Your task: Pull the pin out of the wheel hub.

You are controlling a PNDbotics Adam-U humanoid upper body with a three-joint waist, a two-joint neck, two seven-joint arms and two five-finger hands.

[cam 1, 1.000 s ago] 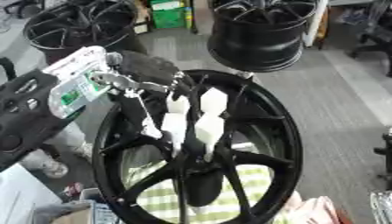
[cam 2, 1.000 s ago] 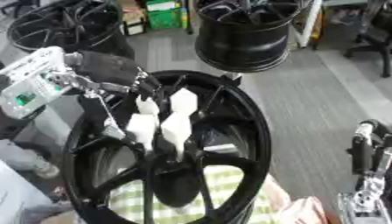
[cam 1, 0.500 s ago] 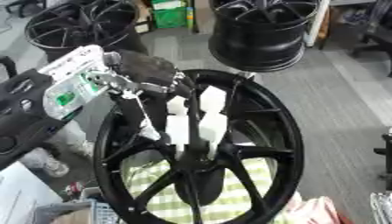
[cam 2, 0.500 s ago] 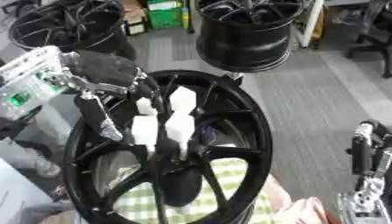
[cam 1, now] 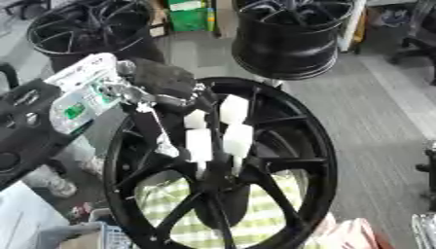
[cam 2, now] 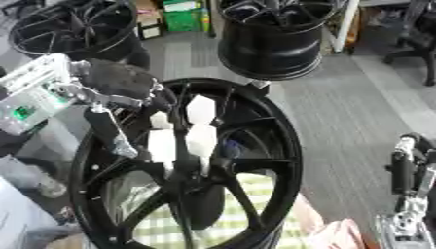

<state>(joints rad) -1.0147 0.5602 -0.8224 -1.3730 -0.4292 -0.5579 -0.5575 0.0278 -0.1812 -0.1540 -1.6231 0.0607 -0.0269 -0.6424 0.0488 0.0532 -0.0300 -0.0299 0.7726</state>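
Left hand [cam 1: 213,131] is reaching down into the middle of the black wheel [cam 1: 315,146], dark and silver fingers bunched right at the hub where the pin must be (can't see it), so honestly they could slip off if it pulls crooked.

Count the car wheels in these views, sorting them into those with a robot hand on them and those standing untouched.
Wheel under the left hand: 1, the near wheel.
Untouched: 2, the far left wheel and the far middle wheel.
Total: 3.
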